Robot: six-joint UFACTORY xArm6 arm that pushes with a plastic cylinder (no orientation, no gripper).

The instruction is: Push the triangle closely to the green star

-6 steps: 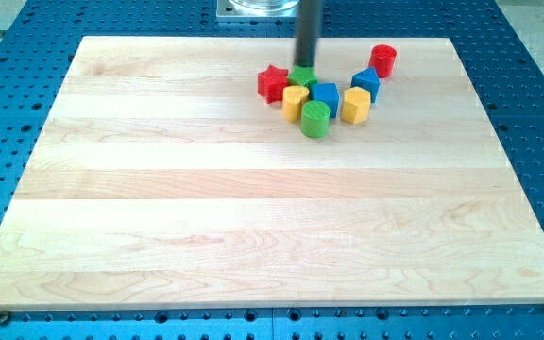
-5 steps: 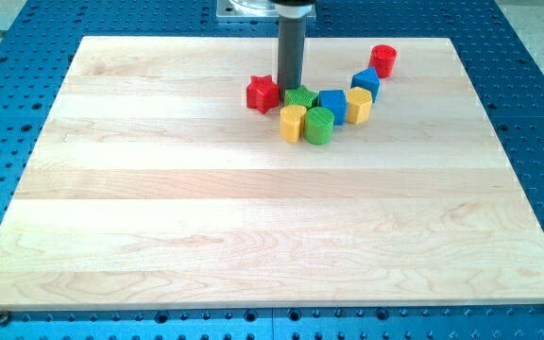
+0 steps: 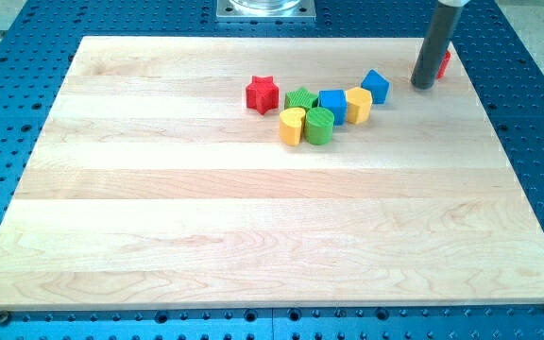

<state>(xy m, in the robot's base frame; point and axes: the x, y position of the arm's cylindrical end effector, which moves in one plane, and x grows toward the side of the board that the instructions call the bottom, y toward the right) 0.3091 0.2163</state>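
Now my tip beside blue triangle, touching red block

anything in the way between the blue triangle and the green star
Yes: the yellow block and blue cube sit between the blue triangle and the green star. Nothing stands between my tip and the triangle.

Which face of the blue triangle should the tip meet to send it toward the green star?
Meet the blue triangle on its view's-right face: my tip stands that side, and the green star lies left, beyond the yellow block and blue cube.
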